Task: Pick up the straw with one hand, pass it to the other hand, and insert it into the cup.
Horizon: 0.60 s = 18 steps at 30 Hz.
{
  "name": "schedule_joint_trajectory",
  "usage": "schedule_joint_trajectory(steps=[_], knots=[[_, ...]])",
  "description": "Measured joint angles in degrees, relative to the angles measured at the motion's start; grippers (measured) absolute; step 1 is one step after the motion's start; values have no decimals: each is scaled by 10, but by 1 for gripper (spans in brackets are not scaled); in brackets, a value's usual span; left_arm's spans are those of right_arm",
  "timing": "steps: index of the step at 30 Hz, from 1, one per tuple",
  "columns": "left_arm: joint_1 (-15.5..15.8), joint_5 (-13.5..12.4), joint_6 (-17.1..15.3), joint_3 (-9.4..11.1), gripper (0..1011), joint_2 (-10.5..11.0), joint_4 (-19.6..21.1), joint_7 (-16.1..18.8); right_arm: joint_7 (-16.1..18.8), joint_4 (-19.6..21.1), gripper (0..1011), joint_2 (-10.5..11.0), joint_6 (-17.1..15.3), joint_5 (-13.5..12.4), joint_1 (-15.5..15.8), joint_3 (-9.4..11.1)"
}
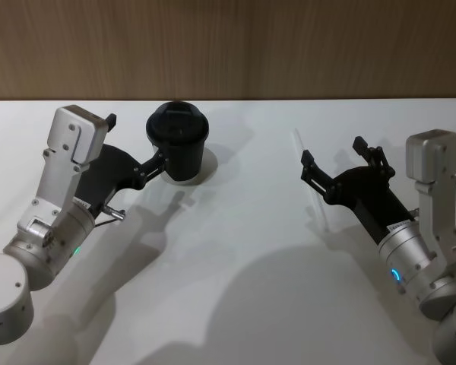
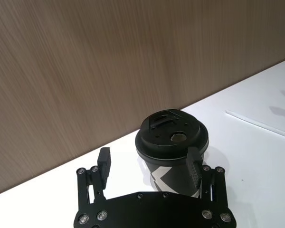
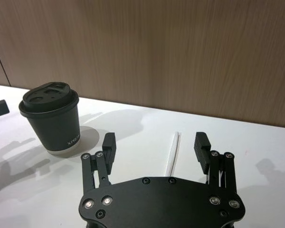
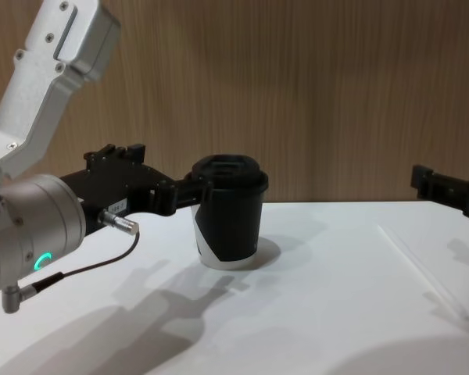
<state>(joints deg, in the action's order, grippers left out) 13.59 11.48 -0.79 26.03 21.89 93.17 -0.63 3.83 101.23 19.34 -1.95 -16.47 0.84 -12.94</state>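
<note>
The black cup (image 1: pixel 176 143) with its black lid stands upright at the back of the white table (image 1: pixel 235 274). My left gripper (image 1: pixel 135 139) is open beside it, with one fingertip (image 1: pixel 160 159) right at the cup's left side. In the left wrist view that same fingertip (image 2: pixel 194 166) overlaps the cup (image 2: pixel 173 142). The thin white straw (image 1: pixel 310 179) lies flat on the table to the right. My right gripper (image 1: pixel 333 152) hovers open over it. From the right wrist the straw (image 3: pixel 173 152) lies between the spread fingers of the right gripper (image 3: pixel 155 145), untouched.
A wood-panelled wall (image 1: pixel 228 46) runs along the table's far edge. A thin black cable (image 4: pixel 86 269) hangs from my left wrist. The chest view has the cup (image 4: pixel 230 219) in the middle and the straw (image 4: pixel 414 260) faint at the right.
</note>
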Motion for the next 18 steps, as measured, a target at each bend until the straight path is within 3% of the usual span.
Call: schedule_joint_trajectory(steps=[18], knots=[[0, 0, 0, 0, 1002, 0, 0, 0, 0, 0, 1001, 0, 0, 0, 0, 0]])
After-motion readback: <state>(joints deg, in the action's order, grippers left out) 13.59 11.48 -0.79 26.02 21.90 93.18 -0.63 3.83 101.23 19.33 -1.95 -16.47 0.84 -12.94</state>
